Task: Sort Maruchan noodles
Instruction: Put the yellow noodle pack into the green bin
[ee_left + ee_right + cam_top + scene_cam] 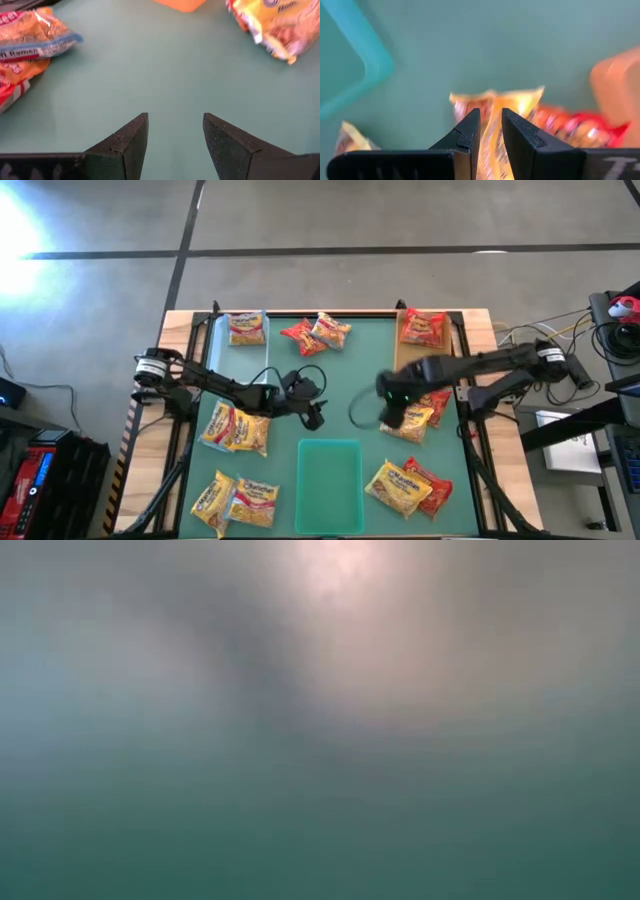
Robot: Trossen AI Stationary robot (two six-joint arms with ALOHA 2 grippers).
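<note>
Yellow crinkly noodle packet (pixel 495 125) lying on the mat below the empty right gripper (pixel 491 131), right of the table's (pixel 350 390) centre.
Narrow jaws hover above the packet, which lies by a red packet; the right arm reaches in from the right edge. Left gripper (pixel 175 135) hovers near centre, fingers parted and empty, its arm stretched from the left edge. Green tray (pixel 330 485) sits at the near edge.

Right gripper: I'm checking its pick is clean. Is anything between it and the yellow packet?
Nothing visible: in its wrist view the right gripper still has its narrowly parted fingers above the yellow packet, on the green mat.
</note>
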